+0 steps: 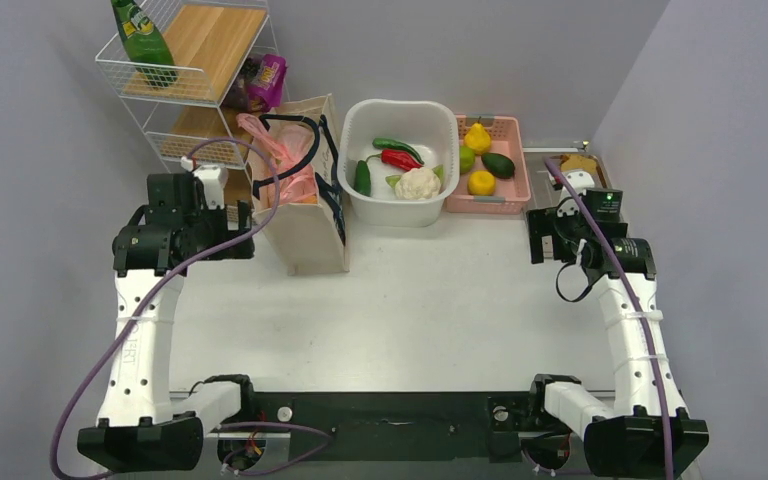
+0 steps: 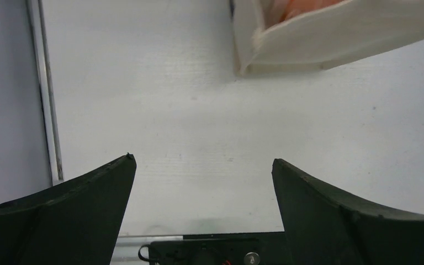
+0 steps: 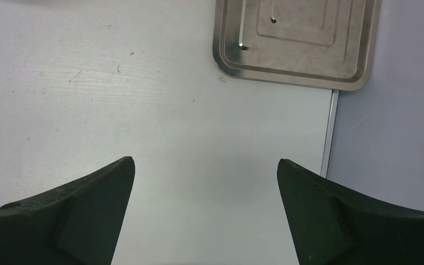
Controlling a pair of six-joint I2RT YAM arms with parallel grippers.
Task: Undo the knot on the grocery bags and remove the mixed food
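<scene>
A beige canvas tote (image 1: 312,222) with black straps stands at the back left of the table. Inside it sits the thin pink plastic bag (image 1: 290,170), whose twisted handle loops, the knot (image 1: 263,132), stick out of the top. Whatever mixed food the bags hold is hidden. My left gripper (image 1: 188,215) hangs open just left of the tote, empty; the left wrist view shows its jaws (image 2: 201,160) wide over bare table, with the tote's bottom corner (image 2: 337,38) ahead. My right gripper (image 1: 568,228) is open and empty at the far right, jaws (image 3: 204,160) over bare table.
A wire shelf (image 1: 200,90) at the back left carries a green bottle (image 1: 143,35) and a purple packet (image 1: 268,80). A white basin (image 1: 400,205) holds cauliflower and peppers. A pink basket (image 1: 505,195) holds fruit. A metal tray (image 3: 298,44) lies near the right wall.
</scene>
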